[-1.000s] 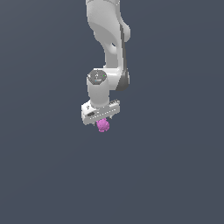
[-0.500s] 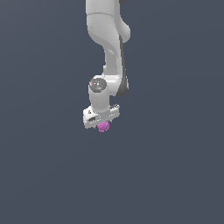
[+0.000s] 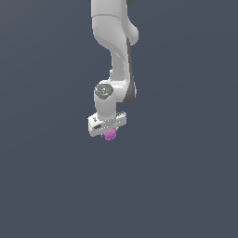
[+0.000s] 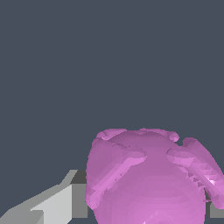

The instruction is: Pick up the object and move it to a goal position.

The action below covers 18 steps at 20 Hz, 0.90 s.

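The object [image 3: 110,135] is a small lumpy magenta-pink blob just under the white hand of my arm in the exterior view. My gripper [image 3: 109,134] is shut on it and points down; the hand hides most of the fingers. In the wrist view the object [image 4: 148,179] fills much of the picture, with a grey-white finger [image 4: 52,203] pressed against its side. The other finger barely shows at the picture's edge.
The white arm [image 3: 116,51] comes down from the top of the exterior view. All around is a plain dark blue-grey surface [image 3: 186,176] with no other objects or edges in view.
The arm and gripper have shifted slightly lower in the exterior view, the object staying in the gripper.
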{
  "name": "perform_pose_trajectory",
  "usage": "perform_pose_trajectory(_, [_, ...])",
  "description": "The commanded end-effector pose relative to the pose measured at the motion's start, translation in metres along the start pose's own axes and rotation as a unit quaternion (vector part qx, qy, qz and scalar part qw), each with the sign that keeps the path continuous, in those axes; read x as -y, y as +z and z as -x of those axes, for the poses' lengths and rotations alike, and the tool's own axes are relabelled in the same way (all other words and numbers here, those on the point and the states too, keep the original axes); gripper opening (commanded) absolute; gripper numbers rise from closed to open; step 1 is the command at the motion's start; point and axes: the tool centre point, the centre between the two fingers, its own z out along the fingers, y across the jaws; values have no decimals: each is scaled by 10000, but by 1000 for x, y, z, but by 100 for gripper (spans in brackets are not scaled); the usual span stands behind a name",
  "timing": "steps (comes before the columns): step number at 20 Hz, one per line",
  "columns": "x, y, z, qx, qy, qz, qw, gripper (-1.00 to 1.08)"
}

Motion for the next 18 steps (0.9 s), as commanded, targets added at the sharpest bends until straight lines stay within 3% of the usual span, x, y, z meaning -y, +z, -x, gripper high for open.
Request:
perform_pose_trajectory(1, [1, 1, 0, 1, -6, -4, 10000, -100])
perform_pose_trajectory(9, [4, -15, -4, 0, 0, 0, 10000, -100])
perform_pose_trajectory(18, [18, -77, -19, 1, -3, 1, 10000, -100])
